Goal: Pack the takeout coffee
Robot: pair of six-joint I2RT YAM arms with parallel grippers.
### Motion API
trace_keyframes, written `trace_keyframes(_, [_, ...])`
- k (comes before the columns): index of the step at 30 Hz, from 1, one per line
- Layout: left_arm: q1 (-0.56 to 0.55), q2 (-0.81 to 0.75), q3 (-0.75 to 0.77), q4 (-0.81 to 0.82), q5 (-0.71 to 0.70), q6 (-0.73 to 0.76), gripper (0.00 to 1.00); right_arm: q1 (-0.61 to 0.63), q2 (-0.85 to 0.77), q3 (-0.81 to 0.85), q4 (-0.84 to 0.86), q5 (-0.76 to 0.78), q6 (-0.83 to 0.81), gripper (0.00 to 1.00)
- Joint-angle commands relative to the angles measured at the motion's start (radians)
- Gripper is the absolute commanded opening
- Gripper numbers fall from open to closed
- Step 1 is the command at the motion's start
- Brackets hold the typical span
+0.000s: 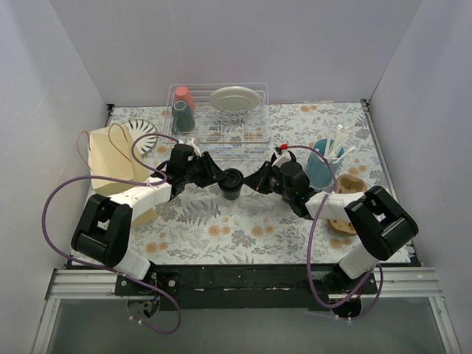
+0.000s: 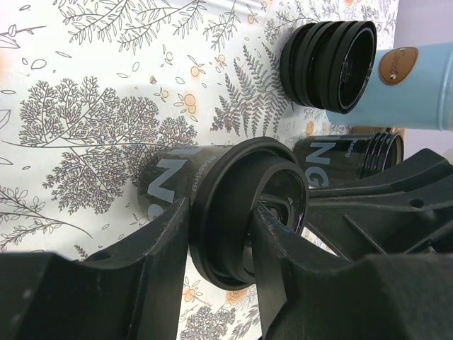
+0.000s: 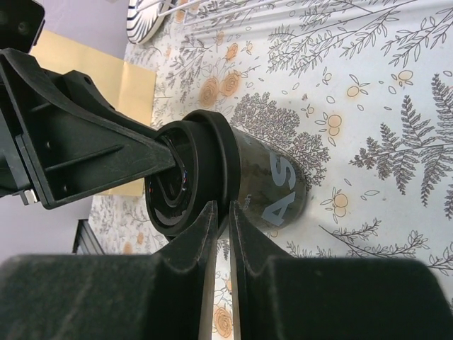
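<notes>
**ITEM: TAKEOUT COFFEE, LID BEING SEATED**

**Location.** The lidded black cup (image 1: 231, 183) is at mid-table between the two arms, well apart from the brown paper bag (image 1: 107, 155) at the left edge. A second black cup (image 2: 347, 159) stands to the right of it. Whether that one bears a lid cannot be told.

**Tools.** The left gripper (image 2: 221, 234) is clamped across the ringed lid (image 2: 244, 205), one finger on each side of its rim. The right gripper (image 3: 221, 219) has its fingers drawn almost together, nipping the lid's edge from the opposite side.

**Nearby.** A stack of black lids (image 2: 329, 64) lies beside a light-blue cup (image 2: 417, 88) on the leaf-print table (image 2: 106, 106).

**Step, as judged.** The lid is being pressed home before bagging.

**Handling notes.**
- Hold the cup square with the left grip.
- Work the right pinch round the rim so the lid seats evenly.
- Avoid squeezing hard enough to buckle the thin wall.
- Lift only once the rim sits flush all round, and keep the cup upright on the way to the bag.
</notes>
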Motion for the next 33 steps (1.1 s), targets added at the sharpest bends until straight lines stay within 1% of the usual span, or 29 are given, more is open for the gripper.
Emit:
trace_keyframes(1, [-0.012, 0.143, -0.104, -0.349, -0.165, 0.054, 0.33, 0.029, 0.060, -0.081, -0.101, -0.178, 0.039, 0.16])
trace_keyframes(3, [-0.012, 0.140, -0.089, -0.351, -0.159, 0.067, 0.33, 0.026, 0.023, -0.046, -0.120, -0.184, 0.024, 0.17])
trace_keyframes(4, [-0.012, 0.142, -0.082, -0.353, -0.151, 0.076, 0.34, 0.023, 0.011, -0.026, -0.134, -0.191, 0.005, 0.20])
trace_keyframes(6, [-0.012, 0.149, -0.056, -0.365, -0.142, 0.097, 0.34, 0.021, -0.038, 0.043, -0.209, -0.196, -0.024, 0.22])
trace_keyframes(9, [-0.012, 0.156, -0.041, -0.379, -0.139, 0.128, 0.34, 0.015, -0.092, 0.138, -0.349, -0.139, -0.084, 0.30])
trace_keyframes(10, [-0.012, 0.163, -0.032, -0.391, -0.144, 0.133, 0.34, 0.014, -0.100, 0.167, -0.378, -0.129, -0.101, 0.34])
trace_keyframes(11, [-0.012, 0.168, -0.029, -0.397, -0.151, 0.137, 0.34, 0.012, -0.112, 0.190, -0.443, -0.103, -0.134, 0.36])
trace_keyframes(12, [-0.012, 0.169, -0.029, -0.397, -0.156, 0.139, 0.34, 0.008, -0.114, 0.233, -0.474, -0.090, -0.148, 0.38])
trace_keyframes(14, [-0.012, 0.169, -0.032, -0.392, -0.159, 0.137, 0.34, -0.003, -0.121, 0.263, -0.545, -0.060, -0.177, 0.41])
trace_keyframes(17, [-0.012, 0.163, -0.036, -0.383, -0.160, 0.139, 0.35, -0.009, -0.134, 0.313, -0.619, 0.008, -0.200, 0.43])
trace_keyframes(20, [-0.012, 0.154, -0.039, -0.376, -0.160, 0.137, 0.35, -0.025, -0.105, 0.374, -0.663, 0.023, -0.233, 0.43])
trace_keyframes(26, [-0.014, 0.148, -0.039, -0.366, -0.153, 0.143, 0.35, -0.057, 0.003, 0.482, -0.711, -0.041, -0.283, 0.43])
trace_keyframes(33, [-0.015, 0.154, -0.035, -0.366, -0.156, 0.146, 0.35, -0.060, 0.092, 0.514, -0.690, -0.099, -0.305, 0.42])
